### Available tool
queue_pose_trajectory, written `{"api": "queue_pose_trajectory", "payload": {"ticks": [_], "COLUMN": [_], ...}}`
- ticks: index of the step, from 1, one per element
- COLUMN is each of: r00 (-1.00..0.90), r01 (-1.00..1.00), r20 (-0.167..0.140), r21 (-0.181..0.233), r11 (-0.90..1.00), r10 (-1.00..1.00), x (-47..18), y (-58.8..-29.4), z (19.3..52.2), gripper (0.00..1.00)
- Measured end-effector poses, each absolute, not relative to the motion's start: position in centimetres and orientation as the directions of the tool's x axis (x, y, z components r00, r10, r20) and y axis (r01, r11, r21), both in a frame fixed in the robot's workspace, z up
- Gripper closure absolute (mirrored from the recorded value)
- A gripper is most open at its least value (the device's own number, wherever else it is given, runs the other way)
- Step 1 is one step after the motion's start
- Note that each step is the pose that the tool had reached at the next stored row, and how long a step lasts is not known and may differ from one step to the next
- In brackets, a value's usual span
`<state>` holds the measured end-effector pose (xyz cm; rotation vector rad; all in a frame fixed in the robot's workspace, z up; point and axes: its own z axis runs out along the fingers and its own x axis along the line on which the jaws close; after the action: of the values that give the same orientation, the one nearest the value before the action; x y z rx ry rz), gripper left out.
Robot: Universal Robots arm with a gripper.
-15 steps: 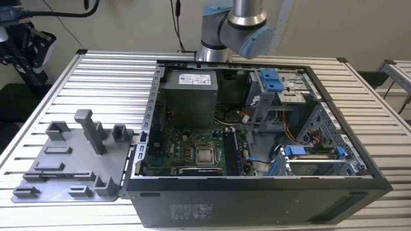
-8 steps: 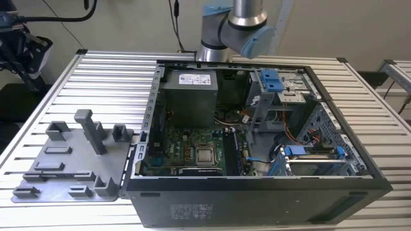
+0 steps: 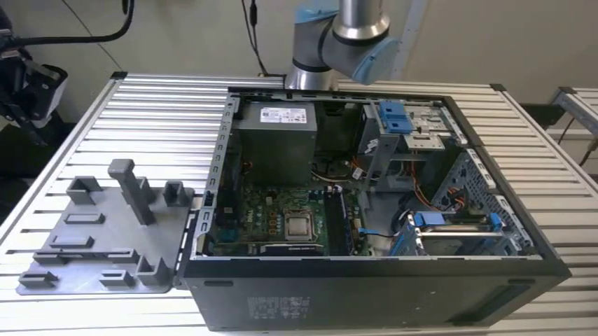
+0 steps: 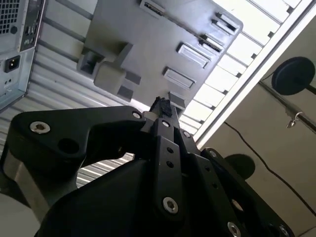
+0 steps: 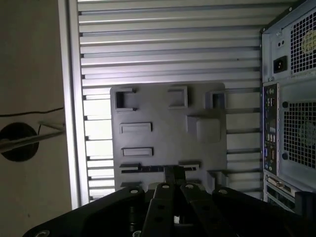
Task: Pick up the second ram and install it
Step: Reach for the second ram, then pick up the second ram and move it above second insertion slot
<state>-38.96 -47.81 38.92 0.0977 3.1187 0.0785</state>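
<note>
**Table** (image 3: 168, 98): slatted metal top that carries everything listed here.

**Tray** (image 3: 103, 234): grey plastic holder at the table's edge on the exterior view's left, just beside the computer case. It has moulded pockets and one tall post (image 3: 131, 185).

**Second ram** (image 5: 140, 169): a thin dark strip standing on edge in the long slot along the tray's near edge. It is not yet lifted.

**Gripper** (image 4: 160, 106): hangs above the tray, apart from it. In the first wrist view its tip lines up with the middle of the ram's slot. The fingertips look drawn together with no gap between them, and nothing appears to be held.

**Computer case** (image 3: 374, 287): black tower lying open on its side, taking up the table's middle and the exterior view's right. The green board (image 3: 271, 210) with the square silver processor (image 3: 300, 225) lies on its floor. Whether a first stick is already seated I cannot tell.

**Arm** (image 3: 341, 42): grey joints at the table's far edge, behind the case.

**Hazards, as judged:**
- Coming down with the fingers closed would drive the tip onto the stick's top edge.
- An off-centre grasp could tilt the thin board or jam it in the slot.
- The tall post stands near the path to the case and could be clipped.
- A tilted stick would probably bind in its socket.
</note>
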Motion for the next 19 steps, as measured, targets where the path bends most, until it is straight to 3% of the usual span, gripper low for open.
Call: {"api": "queue_pose_trajectory", "payload": {"ticks": [10, 19], "r00": [-0.998, -0.998], "r01": [0.062, 0.062], "r20": [-0.019, -0.019], "r21": [0.053, 0.053], "r11": [0.997, 0.997], "r10": [0.063, 0.063], "x": [-38.9, -39.0], "y": [-50.5, -50.6], "z": [38.8, 38.8], "gripper": [0.89, 0.89]}}
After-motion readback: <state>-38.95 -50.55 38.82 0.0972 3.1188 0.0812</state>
